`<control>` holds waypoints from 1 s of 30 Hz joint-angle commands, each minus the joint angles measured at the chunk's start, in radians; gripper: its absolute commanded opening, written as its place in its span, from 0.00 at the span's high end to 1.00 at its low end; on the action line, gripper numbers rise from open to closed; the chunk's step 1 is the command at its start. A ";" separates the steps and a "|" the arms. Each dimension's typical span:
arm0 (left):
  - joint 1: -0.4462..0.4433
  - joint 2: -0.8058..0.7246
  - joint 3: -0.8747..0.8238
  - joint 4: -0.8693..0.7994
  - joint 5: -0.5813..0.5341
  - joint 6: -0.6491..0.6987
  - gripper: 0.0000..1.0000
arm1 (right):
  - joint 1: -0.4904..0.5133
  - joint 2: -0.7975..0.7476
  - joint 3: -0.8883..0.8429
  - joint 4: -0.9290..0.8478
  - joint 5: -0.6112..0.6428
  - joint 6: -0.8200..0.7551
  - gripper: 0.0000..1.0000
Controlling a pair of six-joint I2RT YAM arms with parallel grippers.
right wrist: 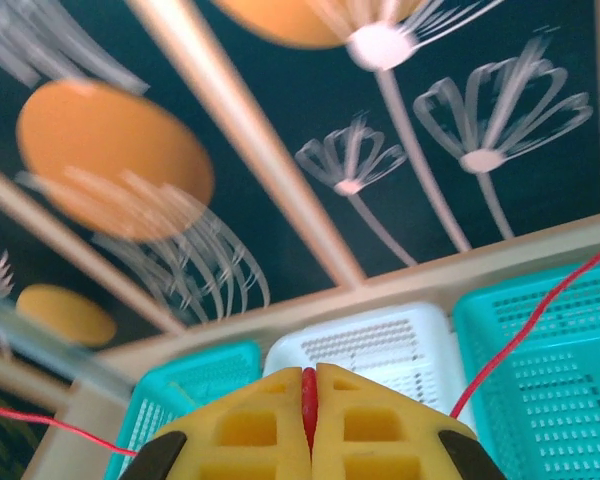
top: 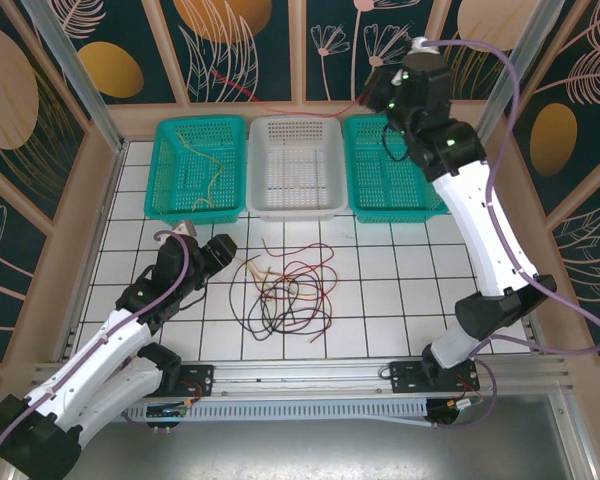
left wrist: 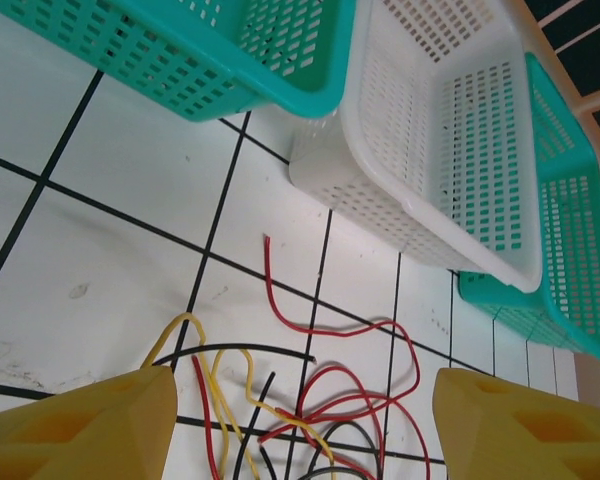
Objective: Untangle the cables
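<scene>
R gripper (right wrist: 308, 400), at 1 o'clock, clamps a red cable (right wrist: 528, 332); L gripper (left wrist: 305, 425) gapes over tangle (top: 285, 295), most cables yet to sort

From above the near edge the top view takes in the whole table (top: 400, 270), while the left wrist looks low and close toward the far white basket (left wrist: 450, 150), which the raised right wrist, facing the far wall (right wrist: 310, 100), shares.
</scene>
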 commanded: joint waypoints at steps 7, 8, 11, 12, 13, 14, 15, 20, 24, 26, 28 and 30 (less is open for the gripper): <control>0.005 0.012 -0.052 -0.003 0.063 0.017 0.32 | -0.282 0.018 -0.137 0.209 -0.136 0.149 1.00; 0.005 0.015 -0.057 0.004 0.068 0.016 0.32 | -0.304 0.024 -0.177 0.246 -0.160 0.157 1.00; 0.005 0.033 -0.045 -0.007 0.082 0.014 0.34 | -0.332 0.043 -0.294 0.347 -0.166 0.153 1.00; 0.004 0.035 -0.044 -0.010 0.091 0.013 0.34 | -0.336 0.052 -0.319 0.363 -0.155 0.148 1.00; 0.004 0.035 -0.046 -0.013 0.094 0.014 0.35 | -0.338 0.064 -0.350 0.387 -0.148 0.144 1.00; 0.004 0.031 -0.050 -0.015 0.094 0.012 0.35 | -0.338 0.072 -0.381 0.408 -0.148 0.141 1.00; 0.004 0.027 -0.055 -0.020 0.090 0.011 0.35 | -0.340 0.083 -0.419 0.429 -0.148 0.140 1.00; 0.004 0.003 -0.070 -0.039 0.081 0.005 0.34 | -0.341 0.105 -0.584 0.494 -0.180 0.150 0.93; 0.004 0.026 -0.091 -0.016 0.090 0.011 0.33 | -0.340 0.150 -0.580 0.426 -0.242 0.089 0.62; 0.005 0.046 -0.101 -0.011 0.095 0.016 0.33 | -0.338 0.159 -0.556 0.357 -0.231 0.046 0.53; 0.005 0.061 -0.122 0.016 0.109 0.009 0.33 | -0.337 0.134 -0.563 0.321 -0.209 0.013 0.46; 0.005 0.070 -0.134 0.041 0.125 0.004 0.33 | -0.339 0.100 -0.575 0.296 -0.191 -0.011 0.43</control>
